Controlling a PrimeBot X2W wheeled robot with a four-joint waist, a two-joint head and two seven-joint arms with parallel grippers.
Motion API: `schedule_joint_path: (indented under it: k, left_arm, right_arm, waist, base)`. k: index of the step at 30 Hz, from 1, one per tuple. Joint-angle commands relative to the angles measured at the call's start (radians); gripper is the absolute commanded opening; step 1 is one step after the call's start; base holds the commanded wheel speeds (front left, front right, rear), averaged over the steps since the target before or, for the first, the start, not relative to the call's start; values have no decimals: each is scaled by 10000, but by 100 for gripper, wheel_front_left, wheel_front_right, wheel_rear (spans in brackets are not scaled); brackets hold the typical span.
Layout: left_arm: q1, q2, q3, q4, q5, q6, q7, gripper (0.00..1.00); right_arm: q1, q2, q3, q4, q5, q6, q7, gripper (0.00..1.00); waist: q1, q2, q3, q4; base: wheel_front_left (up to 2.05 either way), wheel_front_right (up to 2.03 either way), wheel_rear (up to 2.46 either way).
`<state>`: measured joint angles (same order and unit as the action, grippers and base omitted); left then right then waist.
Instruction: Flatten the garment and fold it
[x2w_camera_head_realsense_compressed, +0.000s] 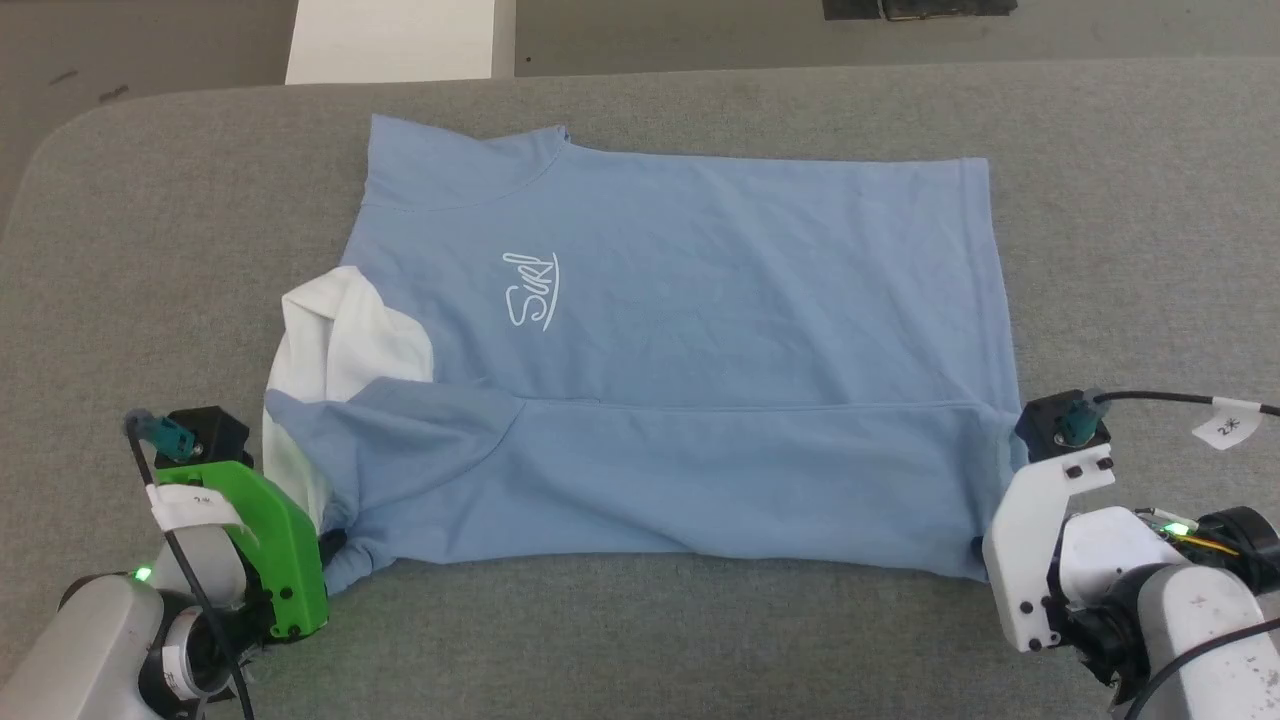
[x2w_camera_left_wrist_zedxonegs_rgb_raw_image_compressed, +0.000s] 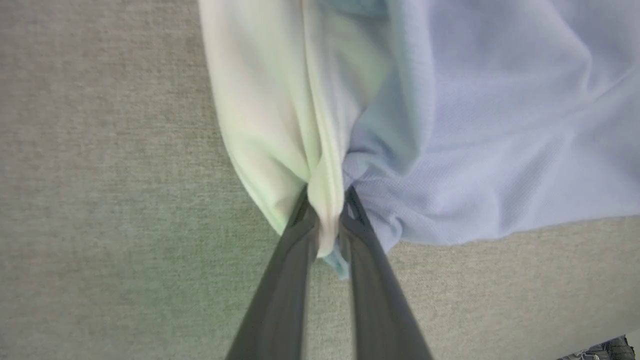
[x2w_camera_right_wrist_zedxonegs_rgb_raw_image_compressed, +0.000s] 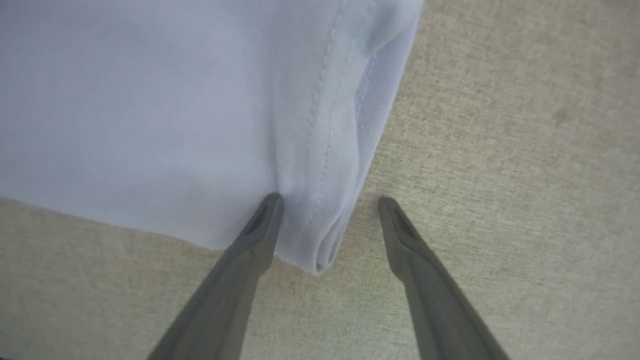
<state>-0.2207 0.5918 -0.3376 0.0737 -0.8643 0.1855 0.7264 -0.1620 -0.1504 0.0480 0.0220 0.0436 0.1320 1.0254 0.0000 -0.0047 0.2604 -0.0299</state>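
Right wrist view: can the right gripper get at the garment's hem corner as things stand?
Probably yes: the right gripper is open, with the garment hem corner between its fingers and nothing in the way.

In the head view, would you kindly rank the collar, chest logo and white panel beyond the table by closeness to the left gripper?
1. White collar, beside the left gripper.
2. Chest logo, farther up the shirt.
3. White panel, beyond the table's far edge.
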Motion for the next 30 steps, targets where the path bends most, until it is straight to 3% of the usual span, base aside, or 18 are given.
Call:
schedule_joint_path:
  k: [1,2,14,24,30]
  left_arm:
    - [124,10,34,179,-124,5,-100,0]
    - [132,0,51,200,-141,0,-131,0]
    - [447,-39,724,-105,-655,188,-555,0]
    - [1682,453,1133,-1737,-717,934,-404,0]
    - [2792,393,1092,-1987,-854,1369,-295,0]
  right_arm:
    - [93,45,117,300,261,-13,198,5]
    - [98,37,100,308,323,-13,221,0]
    - [9,-335,-529,-399,1048,-13,-817,0]
    - [1128,-1025,-1124,-1524,1705,-13,-279,0]
    - [2208,-807,-1132,-1544,1862,-13,-148,0]
  waist:
    - [0,47,25,5]
    - [0,47,21,-3]
    - [0,47,-693,-66]
    - [0,47,-1683,-29]
    - [0,47,-1646,-7]
  base:
    - [0,0,0]
    - [0,0,0]
    - [0,0,0]
    - [0,0,0]
    - [0,0,0]
